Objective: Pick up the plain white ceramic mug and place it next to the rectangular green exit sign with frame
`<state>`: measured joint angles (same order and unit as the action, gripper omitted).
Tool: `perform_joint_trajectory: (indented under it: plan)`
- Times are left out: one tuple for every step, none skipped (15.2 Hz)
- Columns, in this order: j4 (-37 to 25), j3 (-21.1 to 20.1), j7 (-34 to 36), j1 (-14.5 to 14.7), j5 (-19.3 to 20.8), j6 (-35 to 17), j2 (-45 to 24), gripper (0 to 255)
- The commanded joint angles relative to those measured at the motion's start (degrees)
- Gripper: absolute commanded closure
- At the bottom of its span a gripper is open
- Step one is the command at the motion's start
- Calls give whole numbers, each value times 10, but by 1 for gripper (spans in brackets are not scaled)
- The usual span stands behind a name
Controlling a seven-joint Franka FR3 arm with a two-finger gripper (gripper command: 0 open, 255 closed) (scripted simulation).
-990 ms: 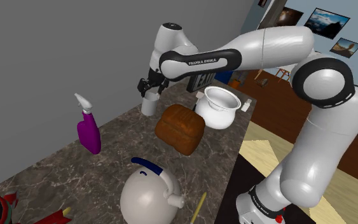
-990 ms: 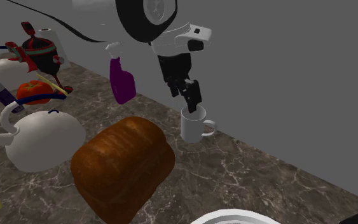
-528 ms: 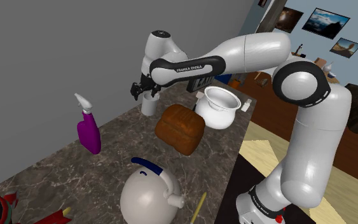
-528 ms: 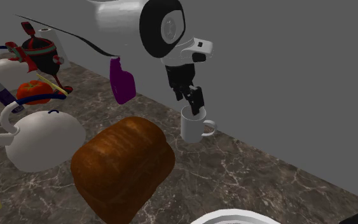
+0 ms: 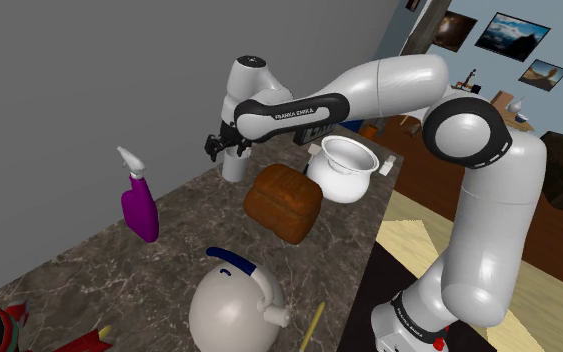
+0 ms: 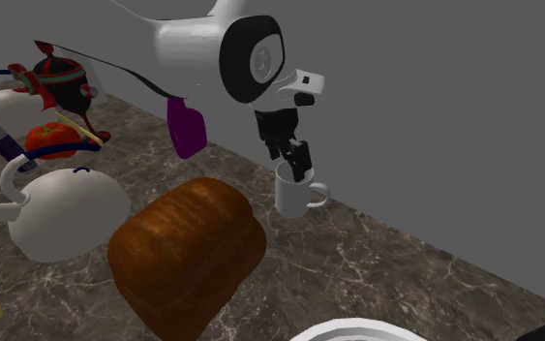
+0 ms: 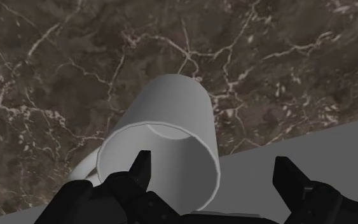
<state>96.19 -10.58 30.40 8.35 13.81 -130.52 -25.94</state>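
Observation:
The plain white mug (image 5: 233, 168) (image 6: 292, 194) stands upright on the dark marble counter (image 5: 189, 225), close to the grey wall, its handle toward the second exterior view's right. My black gripper (image 5: 224, 148) (image 6: 295, 162) hangs right over it, open, fingertips at rim height. In the wrist view the mug (image 7: 171, 108) lies just below the gripper (image 7: 217, 175): one finger (image 7: 142, 168) is over the mug's opening, the other (image 7: 292, 175) outside its wall, neither clasping it. A dark framed sign (image 5: 323, 130) with white letters stands partly hidden behind my forearm.
A brown bread loaf (image 5: 284, 200) (image 6: 188, 252) sits beside the mug, with a white pot (image 5: 346, 167) past it. A purple spray bottle (image 5: 139, 205) and a white kettle (image 5: 234, 305) stand toward the shoulder view's left. The wall (image 5: 89, 90) is close behind the mug.
The gripper has come down onto the mug's rim and shifted slightly toward the shoulder view's left. The mug has not moved.

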Motion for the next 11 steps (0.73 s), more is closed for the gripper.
perform_joint_trajectory:
  plan:
    - [0, 0, 0, 0, 0, 0, 0, 0]
    - [0, 0, 0, 0, 0, 0, 0, 0]
    - [0, 0, 0, 0, 0, 0, 0, 255]
    - [0, 0, 0, 0, 0, 0, 0, 255]
    - [0, 0, 0, 0, 0, 0, 0, 255]
    - [0, 0, 0, 0, 0, 0, 0, 255]
    - [0, 0, 0, 0, 0, 0, 0, 255]
    - [0, 0, 0, 0, 0, 0, 0, 255]
    - [0, 0, 0, 0, 0, 0, 0, 255]
    - [0, 0, 0, 0, 0, 0, 0, 255]
    - [0, 0, 0, 0, 0, 0, 0, 255]
